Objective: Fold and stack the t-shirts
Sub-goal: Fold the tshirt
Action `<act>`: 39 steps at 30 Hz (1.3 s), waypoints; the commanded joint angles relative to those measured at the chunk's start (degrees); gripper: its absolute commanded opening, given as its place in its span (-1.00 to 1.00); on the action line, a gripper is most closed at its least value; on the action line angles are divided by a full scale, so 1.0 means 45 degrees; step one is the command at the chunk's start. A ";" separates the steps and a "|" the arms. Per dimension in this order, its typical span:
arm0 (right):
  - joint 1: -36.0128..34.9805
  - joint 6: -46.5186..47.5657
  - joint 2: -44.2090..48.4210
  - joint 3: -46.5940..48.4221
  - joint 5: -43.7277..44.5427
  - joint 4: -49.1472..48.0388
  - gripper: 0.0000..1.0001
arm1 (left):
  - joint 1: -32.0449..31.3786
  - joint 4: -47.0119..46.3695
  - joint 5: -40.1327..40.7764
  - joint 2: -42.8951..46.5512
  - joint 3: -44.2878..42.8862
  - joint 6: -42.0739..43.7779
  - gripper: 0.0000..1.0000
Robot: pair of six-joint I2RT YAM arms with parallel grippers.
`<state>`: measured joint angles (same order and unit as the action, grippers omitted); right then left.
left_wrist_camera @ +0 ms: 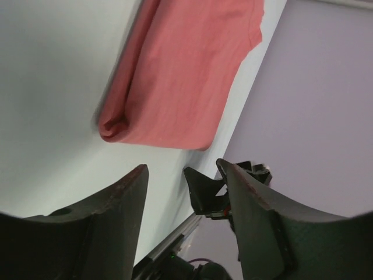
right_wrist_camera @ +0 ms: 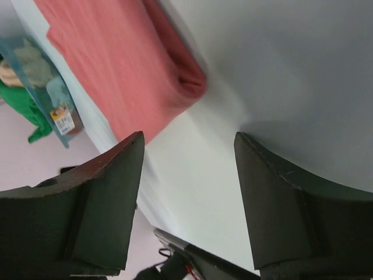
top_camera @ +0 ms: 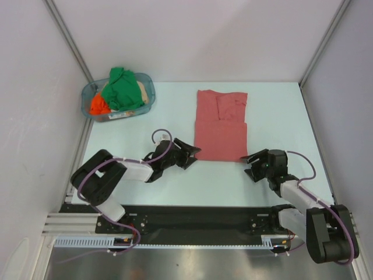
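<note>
Bright, even light, soft shadows; motion blur smears the salmon-red t-shirt.

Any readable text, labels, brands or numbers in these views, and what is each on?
Nothing can be read in any view.
The sticker on the wall of the clear blue-tinted plastic tub: orange, yellow and blue print, too small and blurred to read.
The salmon-red folded cloth t-shirt: no print showing.

Shirt right of tub
</note>
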<state>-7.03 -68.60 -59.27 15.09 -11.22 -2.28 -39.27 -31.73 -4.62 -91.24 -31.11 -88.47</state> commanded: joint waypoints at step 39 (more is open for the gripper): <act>-0.0372 -0.2354 -0.3998 -0.0131 0.1732 -0.3946 -0.24 | -0.0044 -0.0840 0.1731 -0.2888 0.0313 -0.3036 -0.21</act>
<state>-8.38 -79.46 -75.53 14.24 -5.41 -22.68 -40.58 -38.26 2.13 -102.08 -29.63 -101.69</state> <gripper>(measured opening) 0.393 0.407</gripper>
